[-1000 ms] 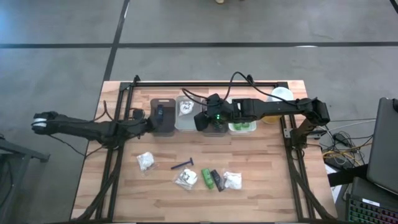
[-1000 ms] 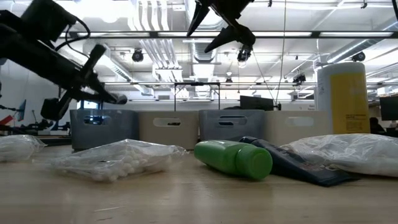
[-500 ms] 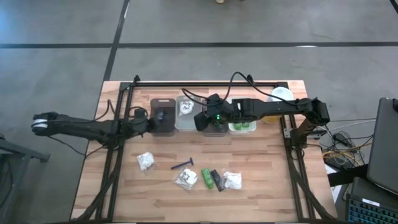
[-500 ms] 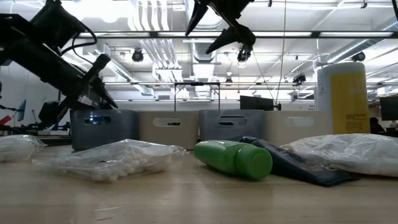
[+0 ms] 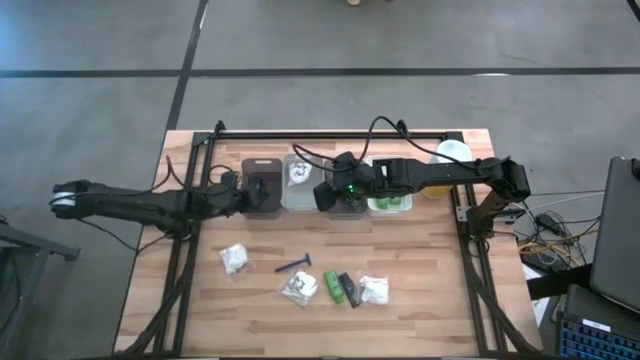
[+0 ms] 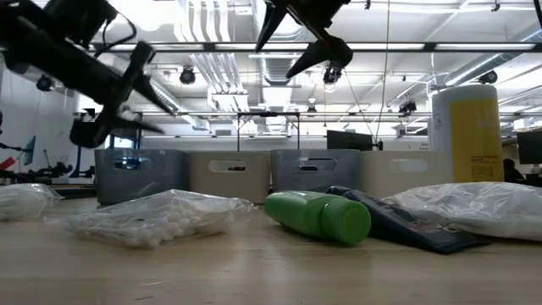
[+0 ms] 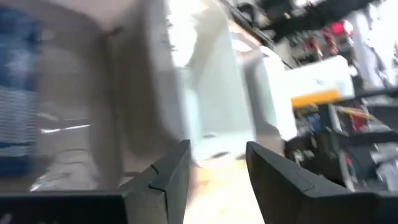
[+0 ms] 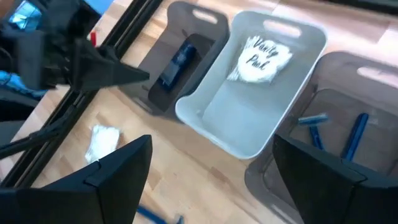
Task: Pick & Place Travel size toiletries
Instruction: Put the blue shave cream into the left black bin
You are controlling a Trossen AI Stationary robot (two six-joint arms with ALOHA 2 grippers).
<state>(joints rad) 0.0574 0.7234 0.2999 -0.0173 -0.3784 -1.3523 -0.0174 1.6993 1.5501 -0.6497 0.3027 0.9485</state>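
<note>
My left gripper [image 5: 248,193] [image 7: 217,158] hovers open at the near left side of the dark grey bin [image 5: 262,187], nothing between its fingers. In that bin lies a black tube with a blue label [image 8: 176,65]. My right gripper [image 5: 326,196] [image 8: 211,143] hangs open above the row of bins, holding nothing. The white bin [image 8: 249,118] holds a white packet [image 8: 258,59]; the grey bin beside it holds blue razors [image 8: 336,134]. Loose on the table lie white packets [image 5: 234,259], a razor [image 5: 293,266], a green bottle [image 5: 331,287] and a black tube [image 5: 347,288].
A fourth bin [image 5: 390,203] with green bottles stands at the right end of the row. A tall yellow bottle [image 5: 450,155] stands at the far right. A black frame rail [image 5: 330,132] runs along the table's far edge. Bare wood lies between the bins and the loose items.
My left gripper has opened and risen a little beside the dark grey bin, its fingers tipping up. The black tube already lay inside the bin. My right gripper has stayed in place, its fingers spreading slightly wider.
</note>
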